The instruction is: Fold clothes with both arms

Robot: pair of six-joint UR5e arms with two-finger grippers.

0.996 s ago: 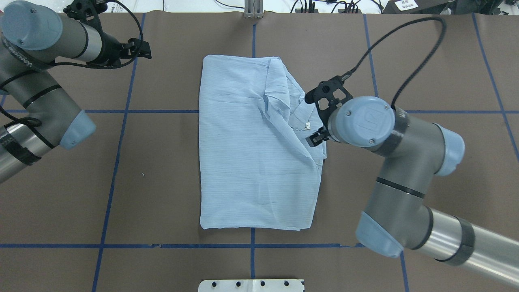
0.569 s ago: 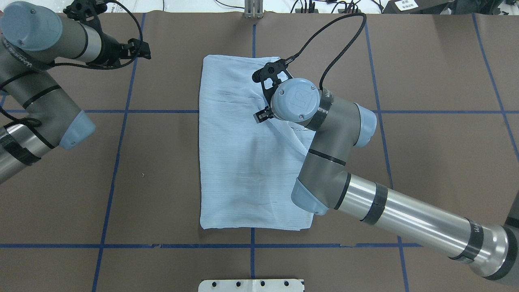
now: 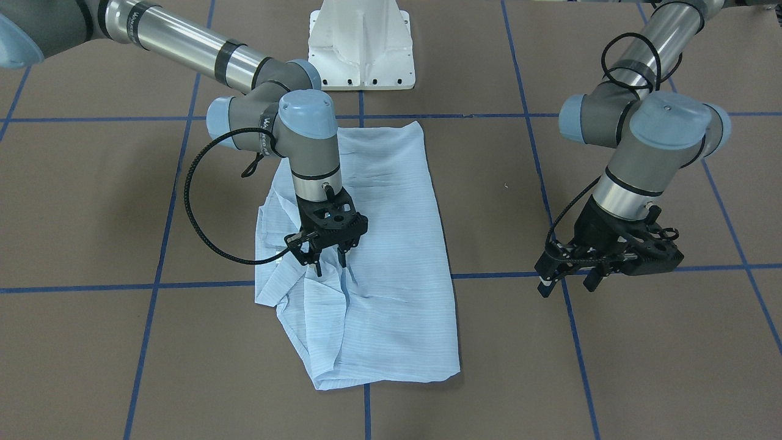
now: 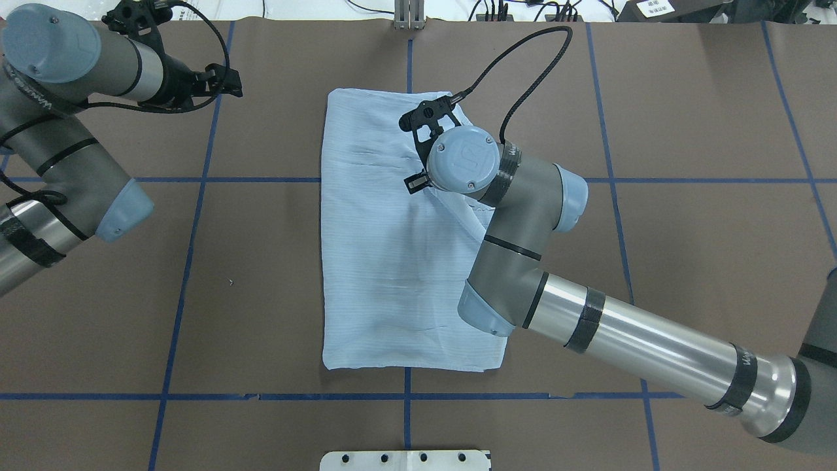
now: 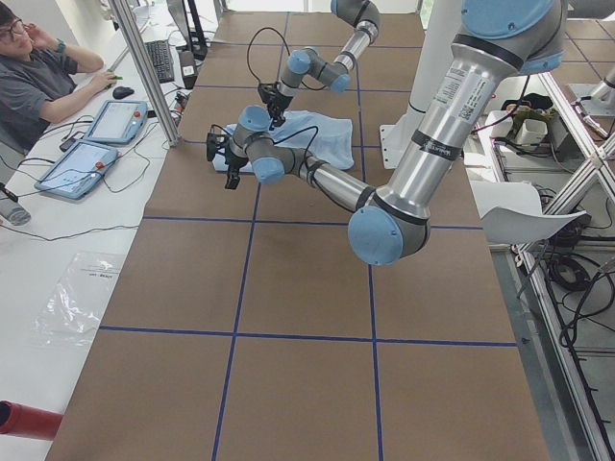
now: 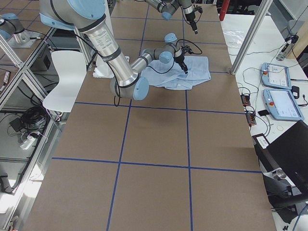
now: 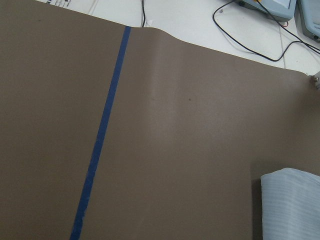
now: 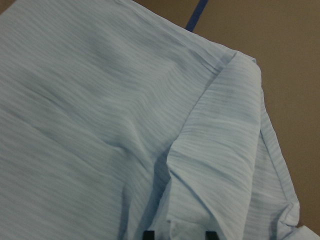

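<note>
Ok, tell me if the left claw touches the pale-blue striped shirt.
Apart. Front-facing view: left claw over brown table, wide gap from the shirt.

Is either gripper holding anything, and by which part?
Nothing: the right gripper straddles a raised fold of the shirt, jaws apart; the left gripper hangs open, empty.

Flat table w/ dull brown cover (image 4: 686,261) is split into big squares by thin blue tape lines (image 4: 196,179). Thin pale-blue finely striped shirt (image 4: 379,261), folded to a rough rectangle, is laid at centre, across the mid line. White bolted base plate (image 3: 360,43) is seated at robot-side edge. Tiny white speck (image 4: 230,282) is seen on bare cover, apart from shirt.
</note>
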